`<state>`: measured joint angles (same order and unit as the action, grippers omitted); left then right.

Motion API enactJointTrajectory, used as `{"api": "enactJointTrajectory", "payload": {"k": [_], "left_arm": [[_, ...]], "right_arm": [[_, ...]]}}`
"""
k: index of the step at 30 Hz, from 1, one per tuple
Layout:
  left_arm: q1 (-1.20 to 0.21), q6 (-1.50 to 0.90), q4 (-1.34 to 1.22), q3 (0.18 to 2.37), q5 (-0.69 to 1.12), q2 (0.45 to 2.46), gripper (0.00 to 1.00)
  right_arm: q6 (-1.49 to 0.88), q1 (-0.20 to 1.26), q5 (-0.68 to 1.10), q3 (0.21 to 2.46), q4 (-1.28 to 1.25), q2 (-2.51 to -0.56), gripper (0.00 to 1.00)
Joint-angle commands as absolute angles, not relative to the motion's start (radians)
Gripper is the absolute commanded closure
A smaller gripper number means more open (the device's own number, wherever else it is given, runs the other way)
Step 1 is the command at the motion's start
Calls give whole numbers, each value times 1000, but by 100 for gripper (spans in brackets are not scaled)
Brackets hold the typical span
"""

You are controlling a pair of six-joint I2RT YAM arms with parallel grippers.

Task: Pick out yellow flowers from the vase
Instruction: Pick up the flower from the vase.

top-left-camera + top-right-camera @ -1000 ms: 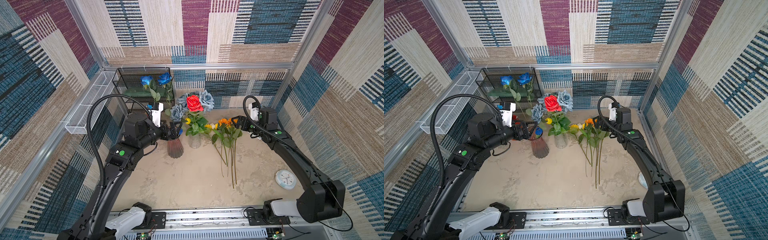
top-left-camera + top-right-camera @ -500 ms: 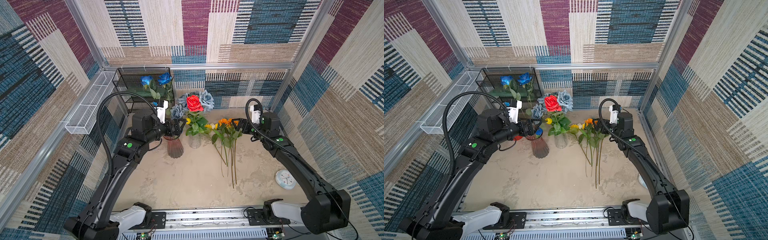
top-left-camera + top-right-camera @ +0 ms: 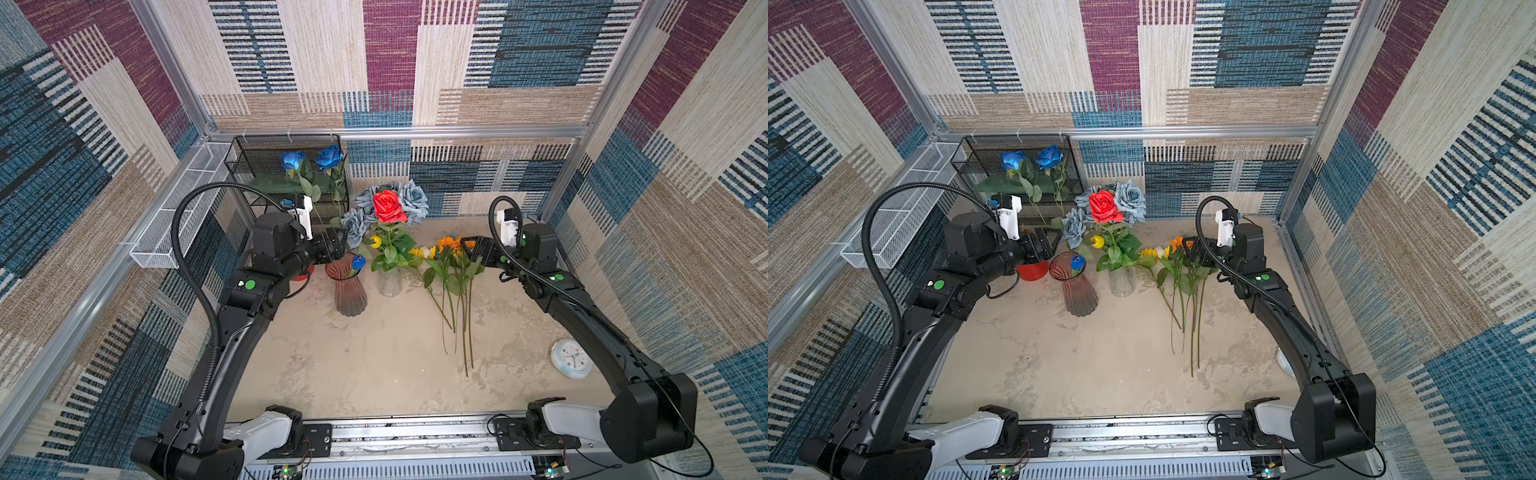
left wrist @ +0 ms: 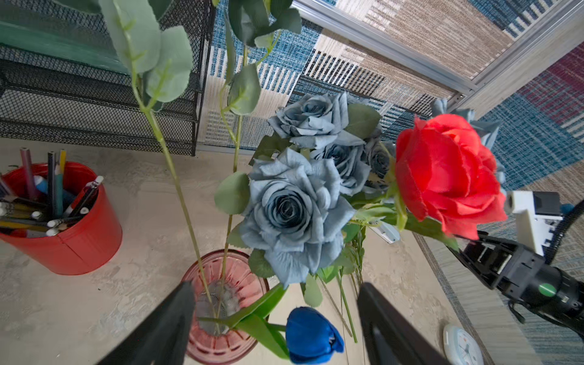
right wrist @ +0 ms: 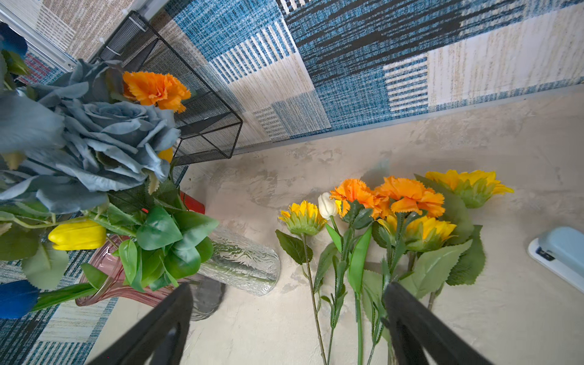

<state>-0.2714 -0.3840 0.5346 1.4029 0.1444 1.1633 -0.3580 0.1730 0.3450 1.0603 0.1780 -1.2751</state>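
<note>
Yellow flowers (image 5: 420, 230) lie mostly on the surface (image 3: 374, 353) right of the clear vase (image 3: 390, 282), but one yellow tulip (image 3: 377, 242) stands in it, and the left gripper (image 3: 338, 246) hovers near the pink vase, jaws apart and empty, while the right gripper (image 3: 467, 247) hangs wide open, empty.
</note>
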Motion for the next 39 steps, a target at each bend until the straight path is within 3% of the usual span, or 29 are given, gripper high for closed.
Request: {"api": "enactJointTrajectory", "payload": {"k": [1,5,11,16,21,25,31,39], "left_arm": [[-285,-425,487,1393,156,1162,27],[-365,-465,435,1319,112,1155,35],[-686,-430,315,1227,-232,1121,35],[-850,-520,138,1058,-483,1112,35],[-886,-609,57,987,-631,1214,36],[-893,-524,-237,877,-711,1286,35],[-881,-259,-665,777,-674,1395,26],[-868,-67,-755,754,-636,1366,24]], "right_arm": [[-362,175,356,1062,161,-1272,4],[-363,175,367,1058,162,-1278,4],[-364,175,376,1063,169,-1285,4],[-367,175,392,1057,167,-1284,4],[-364,175,395,1051,166,-1287,4],[-359,175,402,1059,179,-1289,4],[-352,173,407,1048,182,-1284,4],[-357,173,430,1028,172,-1302,4]]}}
